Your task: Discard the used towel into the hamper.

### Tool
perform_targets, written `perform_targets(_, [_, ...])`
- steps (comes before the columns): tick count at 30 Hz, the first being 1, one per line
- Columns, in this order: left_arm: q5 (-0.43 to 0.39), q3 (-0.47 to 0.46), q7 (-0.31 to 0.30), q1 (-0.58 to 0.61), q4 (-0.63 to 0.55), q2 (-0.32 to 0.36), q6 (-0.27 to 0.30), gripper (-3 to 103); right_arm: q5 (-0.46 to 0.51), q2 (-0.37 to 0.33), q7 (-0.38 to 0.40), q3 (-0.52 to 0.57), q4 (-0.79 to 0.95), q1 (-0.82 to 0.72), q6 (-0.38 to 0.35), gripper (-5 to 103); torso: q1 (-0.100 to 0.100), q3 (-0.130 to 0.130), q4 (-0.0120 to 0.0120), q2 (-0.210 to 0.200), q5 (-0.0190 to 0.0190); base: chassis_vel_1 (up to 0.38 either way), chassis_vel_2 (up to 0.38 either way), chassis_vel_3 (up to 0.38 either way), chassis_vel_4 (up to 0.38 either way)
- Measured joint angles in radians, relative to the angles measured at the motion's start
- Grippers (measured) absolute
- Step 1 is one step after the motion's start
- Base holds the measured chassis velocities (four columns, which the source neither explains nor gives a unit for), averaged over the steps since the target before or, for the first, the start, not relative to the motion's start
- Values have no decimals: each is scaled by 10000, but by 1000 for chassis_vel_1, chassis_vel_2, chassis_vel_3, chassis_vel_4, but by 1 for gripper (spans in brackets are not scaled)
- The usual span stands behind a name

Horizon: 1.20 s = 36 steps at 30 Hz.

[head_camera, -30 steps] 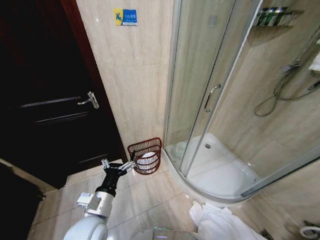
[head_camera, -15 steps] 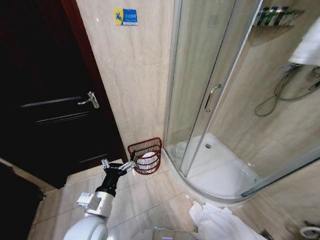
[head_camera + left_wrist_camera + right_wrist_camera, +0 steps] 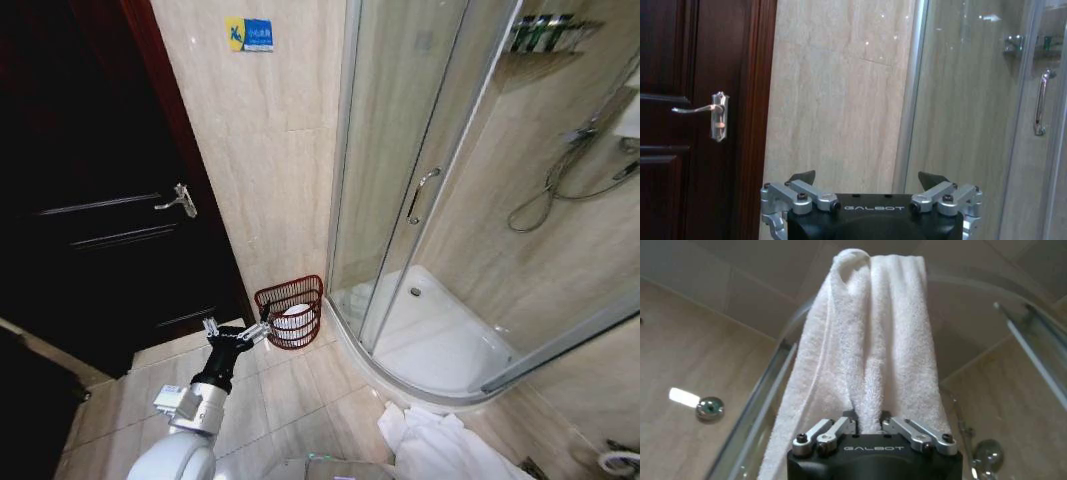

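Observation:
The hamper (image 3: 291, 312), a reddish-brown wicker basket, stands on the floor against the wall beside the shower cabin, with something white inside it. My left gripper (image 3: 237, 332) hovers open just left of its rim, and its spread fingers hold nothing (image 3: 867, 179). In the right wrist view my right gripper (image 3: 868, 422) is shut on a white terry towel (image 3: 870, 335), which stretches away from the fingers in long folds. A white scrap of that towel (image 3: 630, 118) shows at the head view's right edge, high up by the shower hose.
A dark wooden door (image 3: 90, 200) with a metal handle (image 3: 178, 200) stands left of the tiled wall. The curved glass shower cabin (image 3: 430, 200) takes up the right. More white towels (image 3: 430, 448) lie heaped on the floor by the shower's base.
The white towel at the head view's upper right edge swung further into view half a second ago and has drawn back towards the edge. The left arm has not moved.

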Motion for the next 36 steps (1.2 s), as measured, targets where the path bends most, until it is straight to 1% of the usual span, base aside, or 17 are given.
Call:
perform_targets(2, [0, 0, 0, 0, 0, 0, 0, 100, 79, 57, 29, 45, 175, -104, -2, 8, 0, 0, 1, 0, -1, 0, 0, 0, 0])
perform_targets(4, [0, 0, 0, 0, 0, 0, 0, 100, 134, 68, 61, 68, 241, -144, -6, 7, 0, 0, 1, 0, -1, 0, 0, 0, 0])
perform_targets(10, [0, 0, 0, 0, 0, 0, 0, 100, 392, 6, 194, 148, 342, -180, -97, 7, 0, 1, 0, 0, 0, 0, 0, 0, 0])
perform_targets(24, [0, 0, 0, -1, 0, 0, 0, 100, 261, 125, 272, 383, 633, -564, -103, 7, 0, 1, 0, 0, 2, 0, 0, 0, 0])
perform_targets(28, [0, 0, 1, 0, 0, 0, 0, 100, 216, 236, 240, 1156, 814, -1573, -38, 7, 0, 0, 0, 0, -3, 0, 0, 0, 0])
perform_targets(29, [0, 0, 1, 0, 0, 0, 0, 100, 216, 236, 240, 1156, 814, -1573, -38, 7, 0, 0, 0, 0, -3, 0, 0, 0, 0])
perform_targets(32, [0, 0, 1, 0, 0, -1, 0, 100, -11, 459, -178, 2182, 1033, -2876, 304, 7, 0, 0, 0, 0, -1, 0, 0, 0, 0])
perform_targets(33, [0, 0, 1, 0, 0, -1, 0, 100, -11, 459, -178, 2182, 1033, -2876, 304, 7, 0, 0, 0, 0, -1, 0, 0, 0, 0])
perform_targets(36, [0, 0, 1, -1, 0, -1, 0, 100, -91, 780, -372, 3224, 1397, -4229, 413, 7, 0, 0, 0, 1, -1, 0, 0, 0, 0])
